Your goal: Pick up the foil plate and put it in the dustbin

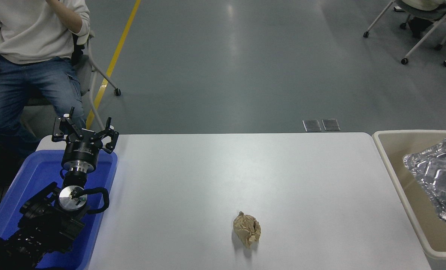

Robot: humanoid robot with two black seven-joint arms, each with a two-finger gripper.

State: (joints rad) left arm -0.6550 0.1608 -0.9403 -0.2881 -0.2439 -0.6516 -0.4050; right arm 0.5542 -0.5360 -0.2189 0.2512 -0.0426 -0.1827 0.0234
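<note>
White table (215, 176) surface fills the middle of my view; grey floor (245, 67) lies beyond its far edge.

Near field: a crumpled brown paper wad (247, 229) sits on the table at 6 o'clock from centre, with bare surface all around it. At 8 o'clock my left arm rests over a blue tub (12, 202) at the table's left edge. My left gripper (85, 134) points toward the far edge with its fingers spread apart, holding nothing.

Right side, 3 to 4 o'clock: the dustbin (390, 165) stands against the table's right edge, cream with a thick rounded rim. The foil plate (437, 176) is within the bin's opening, tilted, its embossed silver base facing up and its crinkled rim catching light. I cannot tell whether it is resting or held. Only a small dark sliver shows at the right edge below the plate; I cannot tell the state of my right gripper.

Far field: a seated person (27, 56) at 10 o'clock, a yellow floor line (114, 60) at 11 o'clock, wheeled chairs (418, 26) at 1 o'clock.
</note>
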